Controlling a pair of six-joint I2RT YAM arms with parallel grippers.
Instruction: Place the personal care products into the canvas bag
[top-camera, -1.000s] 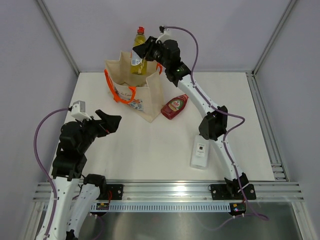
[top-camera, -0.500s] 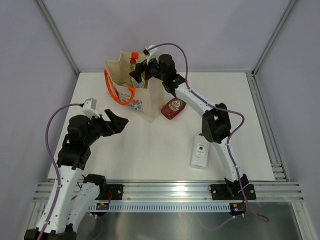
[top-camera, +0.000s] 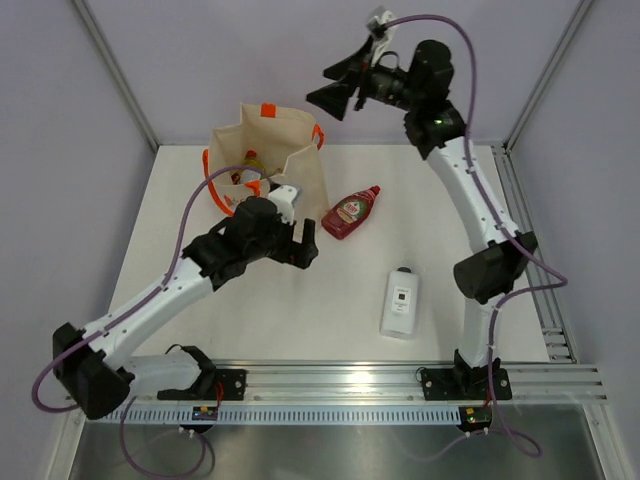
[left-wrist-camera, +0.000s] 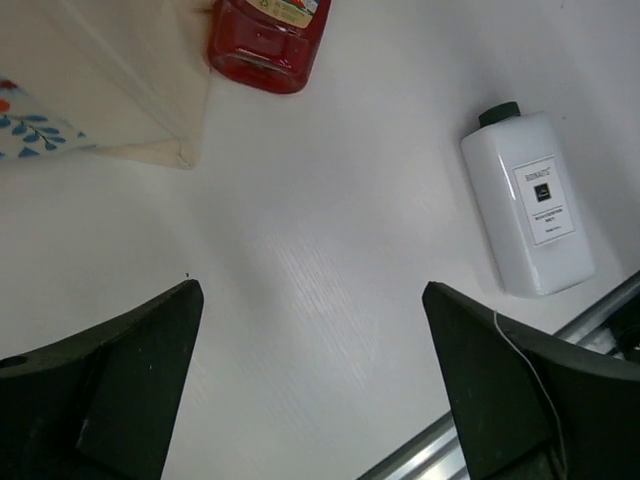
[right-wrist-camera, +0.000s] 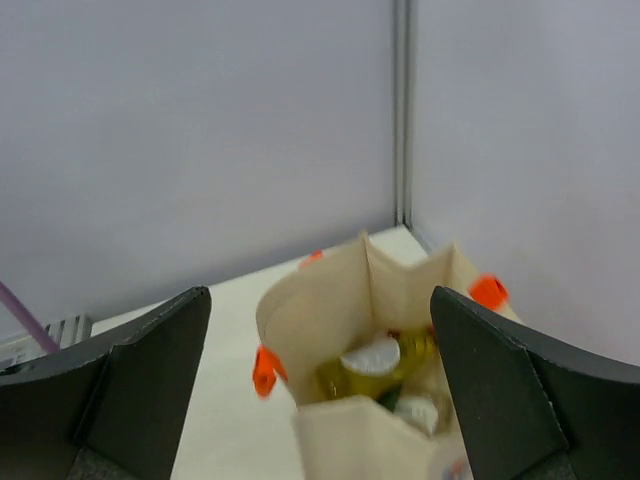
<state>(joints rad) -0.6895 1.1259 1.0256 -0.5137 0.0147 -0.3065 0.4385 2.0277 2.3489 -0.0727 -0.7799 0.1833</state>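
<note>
The cream canvas bag (top-camera: 292, 168) with orange handles stands open at the back left of the table. A pale-yellow bottle (right-wrist-camera: 385, 365) and other products lie inside it. High above the bag, my right gripper (top-camera: 326, 88) is open and empty; in its wrist view the right gripper (right-wrist-camera: 320, 292) looks down into the bag (right-wrist-camera: 330, 290). A red-labelled squeeze bottle (top-camera: 350, 211) lies just right of the bag. A flat white bottle (top-camera: 400, 303) lies nearer the front. My left gripper (top-camera: 298, 252) hovers open over bare table in front of the bag. The left wrist view shows this left gripper (left-wrist-camera: 310, 288), the red bottle (left-wrist-camera: 265, 30) and the white bottle (left-wrist-camera: 530, 205).
The bag's bottom corner with blue floral print (left-wrist-camera: 120, 90) is close to my left gripper. A metal rail (top-camera: 340, 380) runs along the table's near edge. Grey walls with aluminium posts enclose the back and sides.
My right gripper opened, let the yellow bottle go into the bag, and rose up and to the right. The left arm moved right and a little down over the table in front of the bag.
</note>
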